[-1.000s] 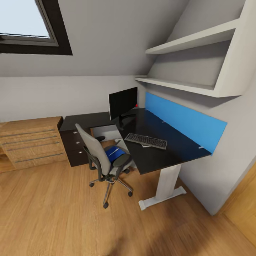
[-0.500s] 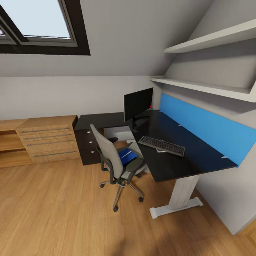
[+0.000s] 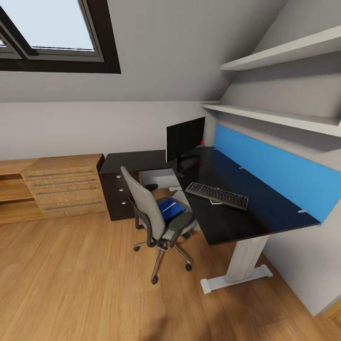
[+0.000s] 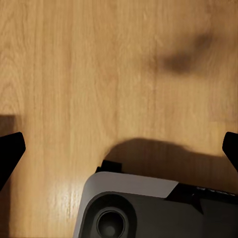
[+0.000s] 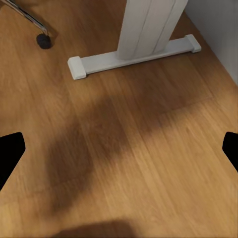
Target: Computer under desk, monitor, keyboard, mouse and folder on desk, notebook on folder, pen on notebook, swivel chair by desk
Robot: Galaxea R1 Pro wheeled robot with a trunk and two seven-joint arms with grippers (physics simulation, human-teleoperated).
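Head view, left to right. A wooden drawer unit (image 3: pixel 66 184) stands against the far wall under a skylight (image 3: pixel 49 28). Right of it sits a dark pedestal (image 3: pixel 117 194) beneath the corner of the black surface (image 3: pixel 246 208). The swivel chair (image 3: pixel 154 215) stands on the floor just beside the surface's near-left edge, with a blue folder (image 3: pixel 171 209) lying on its seat. On the surface, the monitor (image 3: pixel 184 137) stands upright at the far end; a small red item (image 3: pixel 202 141) shows behind it, too small to identify. The keyboard (image 3: pixel 217 195) lies nearer, mid-surface, apart from the monitor. A blue panel (image 3: pixel 270 175) backs the surface on the right, with two shelves (image 3: pixel 274 116) above. No writing is legible anywhere.

Left end effector (image 4: pixel 119 151): fingers spread wide, holding nothing, above floor (image 4: pixel 99 74) and the robot's base (image 4: pixel 148 208). Right end effector (image 5: pixel 119 151): spread wide, empty, above floor near the surface's white foot (image 5: pixel 134 57).
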